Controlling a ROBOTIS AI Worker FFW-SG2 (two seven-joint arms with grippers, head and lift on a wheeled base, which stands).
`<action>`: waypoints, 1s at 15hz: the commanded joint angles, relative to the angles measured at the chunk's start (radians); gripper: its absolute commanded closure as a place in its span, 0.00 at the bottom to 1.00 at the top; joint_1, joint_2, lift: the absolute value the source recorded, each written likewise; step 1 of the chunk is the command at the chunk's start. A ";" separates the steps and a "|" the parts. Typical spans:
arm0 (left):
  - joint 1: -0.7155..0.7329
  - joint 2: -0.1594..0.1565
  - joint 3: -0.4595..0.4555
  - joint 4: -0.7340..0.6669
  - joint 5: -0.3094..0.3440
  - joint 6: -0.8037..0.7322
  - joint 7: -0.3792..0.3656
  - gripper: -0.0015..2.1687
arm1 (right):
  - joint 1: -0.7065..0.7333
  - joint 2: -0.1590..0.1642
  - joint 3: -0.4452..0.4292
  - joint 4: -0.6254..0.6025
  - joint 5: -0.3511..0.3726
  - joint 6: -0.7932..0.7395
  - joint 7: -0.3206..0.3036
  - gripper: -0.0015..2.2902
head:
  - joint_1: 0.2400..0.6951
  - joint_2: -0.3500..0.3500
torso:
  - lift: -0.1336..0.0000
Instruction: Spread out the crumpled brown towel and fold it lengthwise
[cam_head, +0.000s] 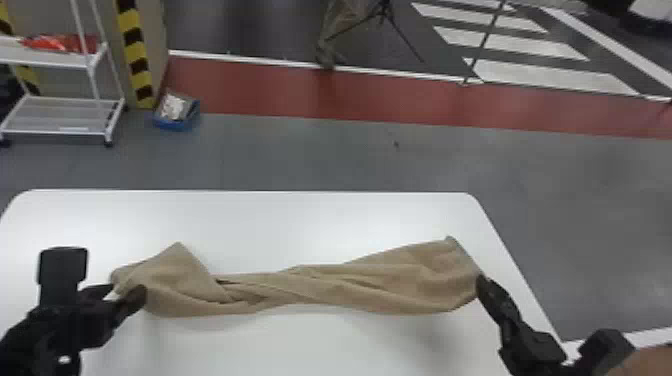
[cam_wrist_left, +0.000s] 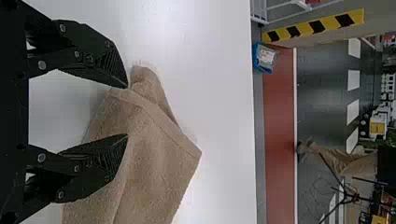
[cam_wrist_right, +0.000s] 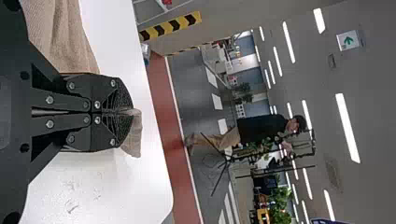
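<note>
Presently angled toward two o'clock with left tool (cam_head: 125, 292), partly open, unclamped, at the brown towel's (cam_head: 320, 290) nine-o'clock end; toward eleven with right tool (cam_head: 483, 284), pinching its three-o'clock end.

You have long, bright lights (cam_wrist_right: 348, 128) on the ceiling (cam_wrist_right: 373, 84), a soft shine on the far part of the table (cam_head: 300, 215), and faint shadows on the towel's (cam_head: 400, 280) near side.

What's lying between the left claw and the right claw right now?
The brown towel, stretched and twisted across the white table, in the head view. The left claw is open at one end; the right claw is shut on the other.
</note>
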 joint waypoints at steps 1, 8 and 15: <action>-0.017 0.011 0.010 0.033 -0.001 -0.025 -0.002 0.29 | 0.012 0.000 0.008 -0.022 0.000 -0.001 -0.002 0.85 | 1.00 0.20 | 1.00; -0.005 0.014 0.011 0.003 0.024 0.036 -0.033 0.29 | 0.025 0.005 0.012 -0.062 0.013 0.020 -0.005 0.85 | 1.00 0.24 | 1.00; -0.033 0.008 0.011 0.034 0.045 0.052 -0.077 0.29 | 0.039 0.005 0.014 -0.079 0.017 0.017 -0.003 0.85 | 1.00 0.22 | 1.00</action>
